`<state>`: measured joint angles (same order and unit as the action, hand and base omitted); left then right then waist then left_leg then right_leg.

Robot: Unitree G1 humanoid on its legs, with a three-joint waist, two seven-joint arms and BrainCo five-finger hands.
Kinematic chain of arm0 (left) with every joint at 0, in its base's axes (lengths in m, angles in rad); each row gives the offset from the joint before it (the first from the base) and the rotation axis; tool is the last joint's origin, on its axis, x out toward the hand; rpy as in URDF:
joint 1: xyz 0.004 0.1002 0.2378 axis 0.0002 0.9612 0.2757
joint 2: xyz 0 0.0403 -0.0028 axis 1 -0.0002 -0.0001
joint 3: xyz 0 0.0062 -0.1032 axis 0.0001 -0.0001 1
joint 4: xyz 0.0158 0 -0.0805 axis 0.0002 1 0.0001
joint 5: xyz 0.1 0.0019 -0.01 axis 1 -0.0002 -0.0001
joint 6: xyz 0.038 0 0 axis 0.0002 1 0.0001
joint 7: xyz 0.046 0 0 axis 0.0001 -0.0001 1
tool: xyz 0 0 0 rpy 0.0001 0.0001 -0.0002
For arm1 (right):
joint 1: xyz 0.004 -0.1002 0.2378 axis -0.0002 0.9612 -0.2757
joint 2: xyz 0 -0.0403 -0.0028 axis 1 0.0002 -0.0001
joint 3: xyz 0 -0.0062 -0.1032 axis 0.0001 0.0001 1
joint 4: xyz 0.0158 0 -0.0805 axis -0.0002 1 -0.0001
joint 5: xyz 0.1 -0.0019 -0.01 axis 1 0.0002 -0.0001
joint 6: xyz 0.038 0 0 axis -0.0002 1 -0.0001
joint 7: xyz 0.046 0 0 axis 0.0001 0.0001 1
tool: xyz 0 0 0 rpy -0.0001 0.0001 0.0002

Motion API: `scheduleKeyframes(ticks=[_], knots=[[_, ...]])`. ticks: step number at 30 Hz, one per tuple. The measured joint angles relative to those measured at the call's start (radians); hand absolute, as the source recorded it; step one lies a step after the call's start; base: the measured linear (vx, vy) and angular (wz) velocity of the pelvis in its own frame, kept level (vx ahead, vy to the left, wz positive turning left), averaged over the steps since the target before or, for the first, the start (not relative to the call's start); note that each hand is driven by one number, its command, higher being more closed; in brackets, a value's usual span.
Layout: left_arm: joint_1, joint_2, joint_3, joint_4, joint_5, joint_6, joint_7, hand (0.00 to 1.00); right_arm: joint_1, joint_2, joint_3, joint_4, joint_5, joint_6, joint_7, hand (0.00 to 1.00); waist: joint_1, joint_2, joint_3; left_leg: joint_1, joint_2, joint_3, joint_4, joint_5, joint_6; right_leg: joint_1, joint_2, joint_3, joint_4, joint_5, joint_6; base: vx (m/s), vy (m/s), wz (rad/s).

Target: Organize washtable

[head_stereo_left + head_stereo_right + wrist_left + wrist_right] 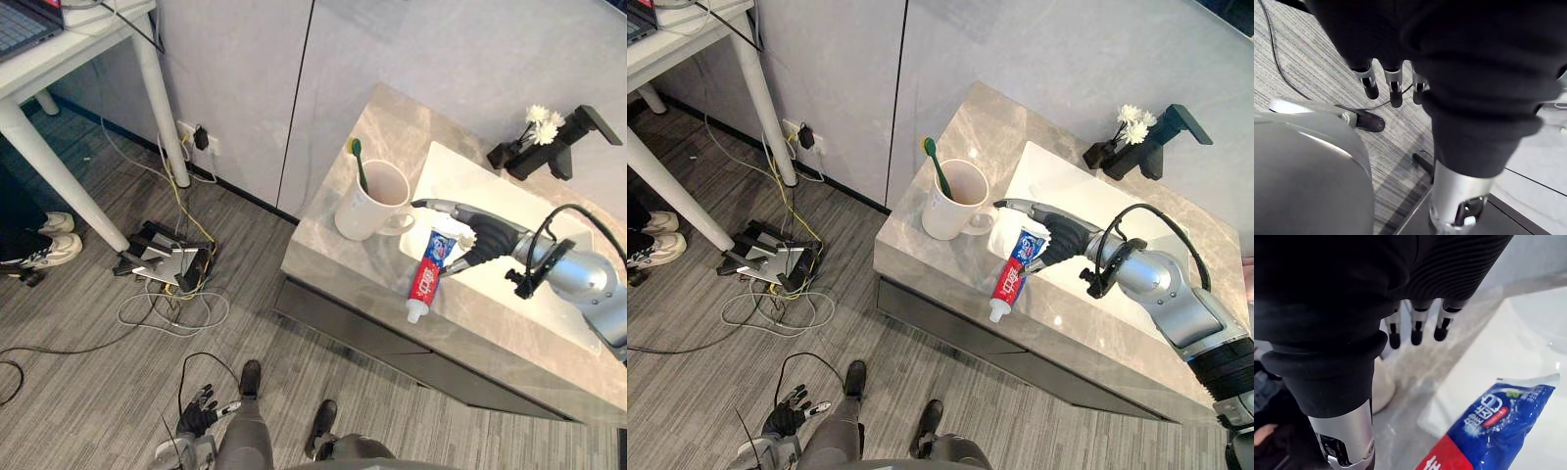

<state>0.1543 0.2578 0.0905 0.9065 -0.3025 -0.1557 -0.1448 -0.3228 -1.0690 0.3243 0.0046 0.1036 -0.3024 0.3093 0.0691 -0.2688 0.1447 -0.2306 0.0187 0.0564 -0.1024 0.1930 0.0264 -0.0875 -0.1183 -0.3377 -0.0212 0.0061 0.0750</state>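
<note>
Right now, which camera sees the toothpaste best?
The left eye view: the whole toothpaste tube shows, cap to tail, on the counter. The right eye view shows it about as well. The right wrist view catches its blue-and-red end up close.

Right robot hand (488, 237) outstretched, fingers (1416, 332) straight

Toothpaste tube (1488, 431): white printed characters on its blue and red face. Seen close in the right wrist view they are cut off and slanted; in the head views too small. Nothing reliably legible.
</note>
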Motion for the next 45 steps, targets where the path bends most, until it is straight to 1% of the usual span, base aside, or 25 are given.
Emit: scheduleKeyframes(ticks=[5,8,10,13,15,17,18,22,25,28,31,34,44,45], knots=[[0.001,0.0,0.0,0.008,0.0,0.0,0.0,0.0,0.009,0.001,0.008,0.001,-0.001,0.0,0.002,0.0,-0.001,0.0,0.0,0.009,-0.004,0.0,0.0,0.004,0.004,0.009,-0.004,0.0,0.0,0.001,0.001,0.09,0.005,0.01],[0.0,-0.001,-0.001,0.007,0.0,-0.001,0.0,0.0,0.019,0.001,0.008,0.001,-0.008,-0.002,0.001,0.0,-0.001,0.003,-0.002,0.017,-0.002,0.0,0.0,-0.002,-0.003,0.017,-0.003,0.001,0.001,0.001,0.001,0.01,0.002,0.0],[0.001,-0.004,-0.001,0.008,0.0,0.0,0.0,0.0,0.038,0.0,0.008,0.0,-0.038,-0.004,0.001,0.0,-0.001,0.009,-0.003,0.017,-0.001,-0.001,0.0,-0.008,-0.009,0.016,-0.002,0.005,0.002,0.0,0.0,-0.01,0.004,-0.02],[0.003,-0.007,-0.001,0.009,0.0,0.0,0.0,0.0,0.064,-0.003,0.009,-0.001,-0.074,-0.008,0.001,0.0,-0.001,0.016,-0.005,0.017,-0.001,0.0,0.0,-0.01,-0.005,0.014,-0.002,0.007,0.006,-0.002,-0.001,-0.04,0.015,-0.01],[0.006,-0.008,0.0,0.009,0.002,0.0,0.0,0.0,0.095,-0.019,0.009,-0.004,-0.124,-0.029,-0.001,0.0,-0.001,0.019,-0.005,0.019,0.0,0.001,0.0,-0.011,-0.004,0.013,-0.002,0.009,0.008,-0.012,-0.009,-0.04,0.015,-0.02],[0.009,-0.006,0.0,0.009,0.003,0.0,0.0,0.0,0.106,-0.035,0.009,-0.007,-0.156,-0.044,-0.004,0.0,-0.002,0.019,-0.005,0.019,0.0,0.004,0.0,-0.01,-0.004,0.011,-0.003,0.011,0.009,-0.012,-0.008,-0.01,0.004,-0.02],[0.011,-0.006,0.0,0.009,0.003,0.0,0.0,0.0,0.118,-0.047,0.009,-0.015,-0.169,-0.045,-0.006,0.0,-0.002,0.019,-0.005,0.019,0.0,0.006,0.0,-0.01,-0.005,0.011,-0.003,0.011,0.008,-0.012,-0.008,0.0,0.0,0.0],[0.021,-0.001,-0.001,0.009,0.005,0.0,0.0,0.0,0.123,-0.051,0.009,-0.024,-0.205,-0.059,-0.014,0.0,-0.002,0.019,-0.006,0.02,-0.002,0.015,0.0,-0.008,-0.008,0.012,-0.006,0.016,0.005,-0.012,-0.008,0.02,0.007,-0.03],[0.022,0.001,-0.001,0.008,0.009,0.0,0.0,0.0,0.124,-0.052,0.009,-0.029,-0.266,-0.084,-0.038,0.0,-0.002,0.019,-0.006,0.021,-0.002,0.017,0.0,-0.007,-0.009,0.014,-0.006,0.015,0.002,-0.008,-0.003,0.05,0.005,0.01],[0.022,-0.001,-0.001,0.008,0.021,0.0,0.0,0.0,0.124,-0.053,0.009,-0.031,-0.334,-0.096,-0.061,0.0,-0.001,0.018,-0.006,0.024,-0.001,0.018,0.0,-0.007,-0.009,0.017,-0.005,0.014,0.002,-0.008,-0.002,0.04,-0.003,0.0],[0.022,-0.001,-0.001,0.008,0.022,0.0,0.0,0.0,0.125,-0.059,0.009,-0.033,-0.371,-0.112,-0.08,0.0,-0.002,0.019,-0.006,0.028,0.0,0.022,0.0,-0.007,-0.009,0.018,-0.005,0.017,0.003,-0.008,-0.002,0.02,0.002,-0.04],[0.022,0.0,-0.001,0.008,0.032,0.0,0.001,0.0,0.136,-0.067,0.009,-0.041,-0.389,-0.113,-0.09,0.0,-0.002,0.019,-0.006,0.028,0.0,0.022,0.0,-0.009,-0.009,0.018,-0.005,0.018,0.003,-0.008,-0.003,0.0,0.0,0.0],[0.022,0.0,-0.001,0.01,0.038,0.0,0.016,0.0,0.162,-0.08,0.013,-0.078,-0.391,-0.118,-0.099,0.0,0.0,0.019,-0.005,0.021,-0.001,0.019,0.0,-0.009,-0.008,0.012,-0.005,0.017,0.004,-0.012,-0.009,0.0,0.0,0.0],[0.022,0.0,-0.001,0.01,0.038,0.0,0.016,0.0,0.167,-0.082,0.013,-0.084,-0.391,-0.118,-0.107,1.0,0.0,0.02,-0.005,0.018,-0.001,0.017,0.0,-0.009,-0.008,0.011,-0.005,0.015,0.003,-0.012,-0.009,0.0,0.0,0.05]])
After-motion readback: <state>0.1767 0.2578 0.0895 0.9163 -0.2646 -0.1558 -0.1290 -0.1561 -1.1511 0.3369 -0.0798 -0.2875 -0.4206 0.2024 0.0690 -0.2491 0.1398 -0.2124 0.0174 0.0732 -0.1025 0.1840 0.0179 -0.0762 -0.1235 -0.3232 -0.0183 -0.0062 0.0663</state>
